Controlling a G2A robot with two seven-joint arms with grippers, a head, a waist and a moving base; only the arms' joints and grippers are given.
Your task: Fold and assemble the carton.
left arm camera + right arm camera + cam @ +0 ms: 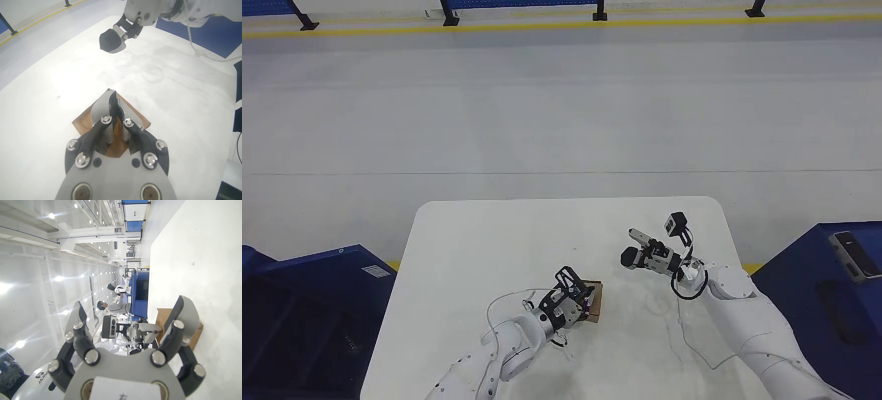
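The carton lies on the white bench, in the near half and slightly toward the robot's right of the middle. The left claw is right on top of it, coming in from the robot's side. Its two fingers are pressed close together with a strip of brown board pinched between them, so it is gripping the carton by a raised flap. The rest of the carton spreads out under and to both sides of those fingers, resting on the bench surface.

The right claw is off to the robot's right of the carton and a little farther out across the bench, well apart from it. It rests on the surface, turned on its side, with its fingers spread wide and nothing between them. From its wrist camera the carton shows just past one of the spread fingers, with the left claw clamped to it.

The carton is plain brown cardboard, small against the bench and low. From above it reads as a small squarish patch peeking out beside the left claw. From the left wrist it shows a pointed corner aimed away from the claw, with a flat panel on one side and a thicker edge on the other. How far it is folded I cannot tell, since the claw covers its middle.
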